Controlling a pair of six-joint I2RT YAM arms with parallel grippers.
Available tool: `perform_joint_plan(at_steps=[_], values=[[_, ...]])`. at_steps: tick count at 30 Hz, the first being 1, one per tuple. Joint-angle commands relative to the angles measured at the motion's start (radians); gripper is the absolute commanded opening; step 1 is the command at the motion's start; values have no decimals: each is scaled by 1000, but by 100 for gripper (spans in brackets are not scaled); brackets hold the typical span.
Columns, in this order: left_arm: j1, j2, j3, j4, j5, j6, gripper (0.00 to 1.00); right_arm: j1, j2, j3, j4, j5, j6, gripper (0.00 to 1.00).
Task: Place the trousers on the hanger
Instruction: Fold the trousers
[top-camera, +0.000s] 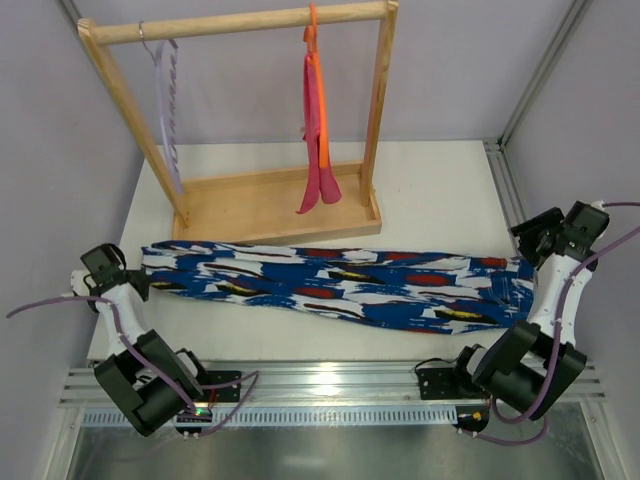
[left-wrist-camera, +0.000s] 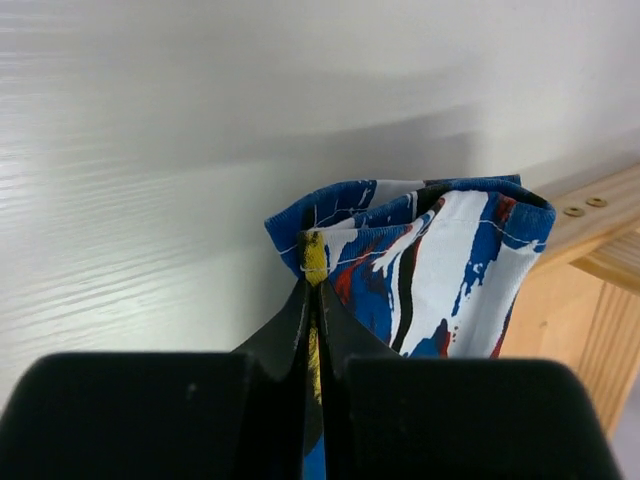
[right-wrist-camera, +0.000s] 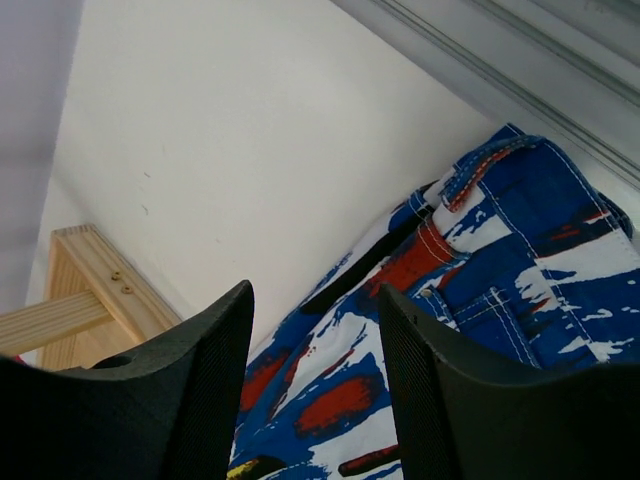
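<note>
There were two pincers, two hangers, one pair of trousers, one rack and one pink cloth, all on or over one white table.

At the far left, the left pincer was squeezed tight on the left end of the trousers. In the left wrist view, its two black fingers were pressed together with a thin fold of cloth between them. The bunched end of the trousers stuck up just past the tips.

Behind it stood the wooden rack, and the hanger hung from the left end of the top bar. It was pale lilac, and it had nothing on it.

The trousers lay flat in one long strip across the table, in front of the rack. They reached from the left pincer almost to the right edge.

More to the right on the same bar hung the orange hanger. The pink cloth hung down from it over the rack's tray.

At the far right, the right pincer was at the right end of the trousers. Its two fingers stood apart and held nothing. The waist end lay under them. The fingers did not touch the cloth.
</note>
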Motion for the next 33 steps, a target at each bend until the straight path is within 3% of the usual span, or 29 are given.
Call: perform_joint_plan(at_steps=[1,14,15,16,18,19,21,26,33], values=[[9,-39,67,-169,-164,66,0,33,71,78,-94,53,20,56],[49,55,125,-389,-296,89,1,89,153,129,-330,311,144,55],[49,61,134,-407,-296,94,21,99,165,137,-343,314,150,54],[51,64,163,-410,-295,103,33,109,171,153,-354,331,159,54],[48,67,203,-421,-306,118,52,136,191,172,-375,354,167,52],[51,64,228,-426,-298,124,55,168,200,193,-384,374,174,51],[46,53,274,-403,-207,150,61,219,220,215,-401,383,173,50],[36,65,233,-210,79,196,62,489,269,278,-385,372,87,45],[34,230,189,-148,128,227,63,646,242,222,-415,372,271,45]])
